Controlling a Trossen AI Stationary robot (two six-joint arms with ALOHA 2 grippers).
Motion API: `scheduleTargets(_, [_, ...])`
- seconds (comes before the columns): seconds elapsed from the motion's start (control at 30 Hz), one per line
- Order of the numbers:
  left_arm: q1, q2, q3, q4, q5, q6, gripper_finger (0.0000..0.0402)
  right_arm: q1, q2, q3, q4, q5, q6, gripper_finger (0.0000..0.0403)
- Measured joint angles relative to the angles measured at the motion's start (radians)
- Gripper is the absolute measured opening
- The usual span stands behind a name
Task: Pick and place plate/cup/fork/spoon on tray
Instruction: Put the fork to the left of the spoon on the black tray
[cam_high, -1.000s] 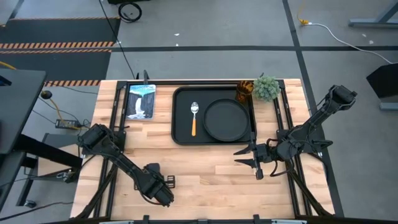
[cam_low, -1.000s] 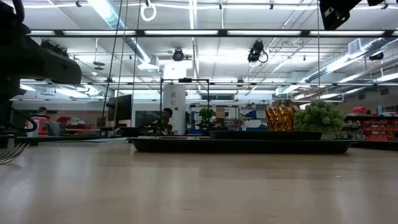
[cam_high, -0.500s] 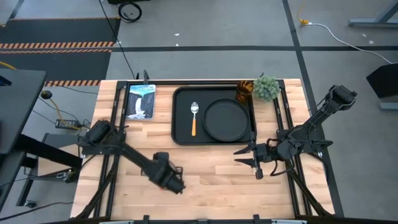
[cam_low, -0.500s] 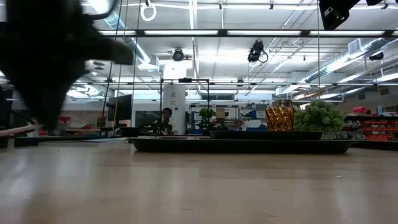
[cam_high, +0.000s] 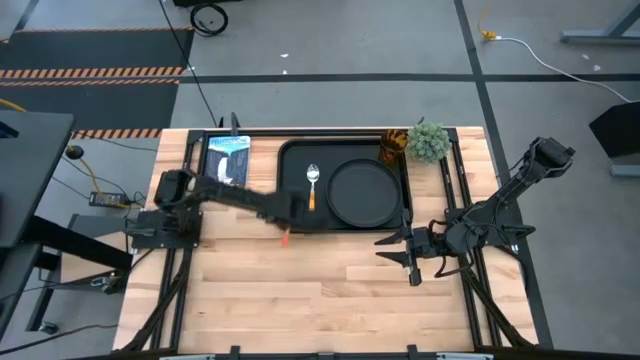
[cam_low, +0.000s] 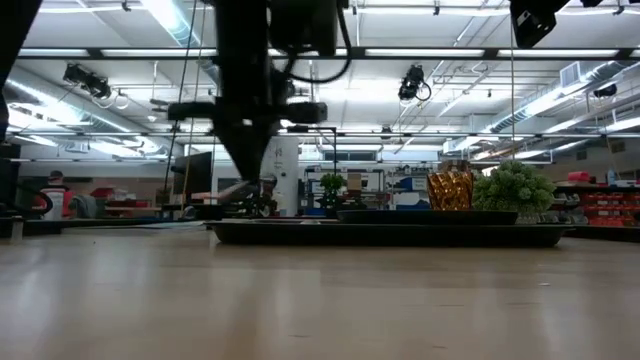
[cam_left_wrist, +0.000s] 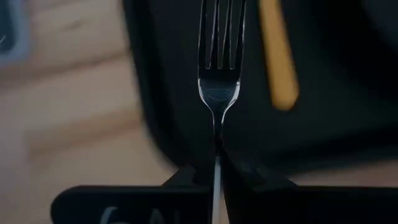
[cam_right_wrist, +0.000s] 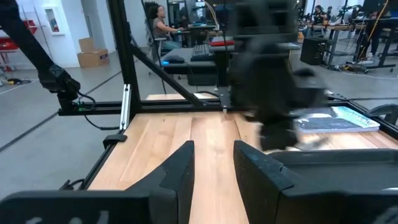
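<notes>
My left gripper (cam_high: 290, 214) is shut on the fork (cam_left_wrist: 219, 74) at the tray's near left corner; the silver tines (cam_left_wrist: 221, 28) reach out over the black tray (cam_high: 290, 160). The orange handle's end (cam_high: 286, 238) sticks out behind the gripper. The spoon (cam_high: 312, 188) lies in the tray's left part, and the round black plate (cam_high: 365, 193) lies in its right part. The amber cup (cam_high: 391, 146) stands at the tray's far right corner. My right gripper (cam_high: 403, 258) waits open and empty near the tray's near right corner. My left gripper pinches the fork's thin silver neck (cam_left_wrist: 216, 146) between its two fingers, just behind the tines. The fingers point steeply down, across the fork, and the tines point toward the table's far edge. The fork is lifted clear, tines over the tray.
A green potted plant (cam_high: 428, 141) stands right of the cup. A blue-white picture card (cam_high: 226, 161) lies left of the tray. Bare wooden table (cam_high: 330, 295) spreads in front of the tray. People show in the room beyond the table.
My left gripper has swung from near the table's near edge toward the far edge and a little right, up to the tray's near left corner, carrying the fork with it. It has risen well above the tabletop in the low view.
</notes>
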Motion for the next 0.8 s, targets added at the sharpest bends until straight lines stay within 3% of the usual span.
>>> scheduleTargets(0.27, [0.247, -0.001, -0.016, 0.136, 0.078, 0.242, 0.0017, 0.000, 0.000, 0.000, 0.000, 0.000, -0.001, 0.0118])
scheduleTargets(0.43, [0.366, -0.001, -0.085, 0.321, 0.164, 0.320, 0.0016, 0.000, 0.000, 0.000, 0.000, -0.001, -0.002, 0.0118])
scheduleTargets(0.8, [0.460, -0.001, -0.187, 0.440, 0.268, 0.305, 0.0017, 0.000, 0.000, 0.000, 0.003, -0.002, -0.007, 0.0118])
